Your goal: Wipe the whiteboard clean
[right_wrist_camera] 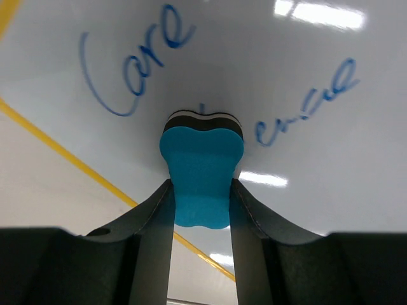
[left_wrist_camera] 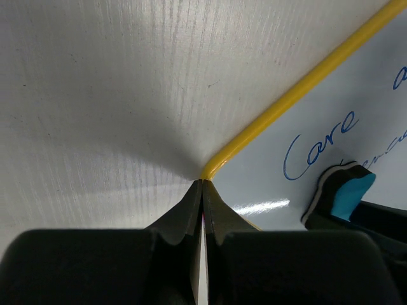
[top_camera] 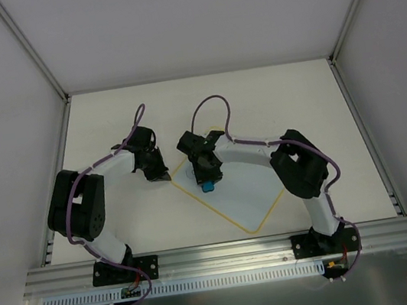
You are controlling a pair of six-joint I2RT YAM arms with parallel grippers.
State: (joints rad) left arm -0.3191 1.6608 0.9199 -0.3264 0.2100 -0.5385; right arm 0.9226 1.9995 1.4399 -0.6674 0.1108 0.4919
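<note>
The whiteboard (top_camera: 248, 192) lies flat on the table, turned like a diamond, with a yellow border and blue handwriting (right_wrist_camera: 127, 70). My left gripper (top_camera: 167, 177) is shut, its tips meeting right at the board's left corner (left_wrist_camera: 202, 183). My right gripper (top_camera: 207, 176) is shut on the blue eraser (top_camera: 208, 186) and holds its dark felt face against the board near the writing. The right wrist view shows the eraser (right_wrist_camera: 200, 171) clamped between both fingers, with "Care" to its left and more writing to its right. The left wrist view shows the board (left_wrist_camera: 267, 184), the eraser (left_wrist_camera: 348, 194) and the writing (left_wrist_camera: 318, 143).
The white table (top_camera: 106, 121) is enclosed by pale walls on the left, right and back. An aluminium rail (top_camera: 227, 253) runs along the near edge by the arm bases. Purple cables loop above both wrists.
</note>
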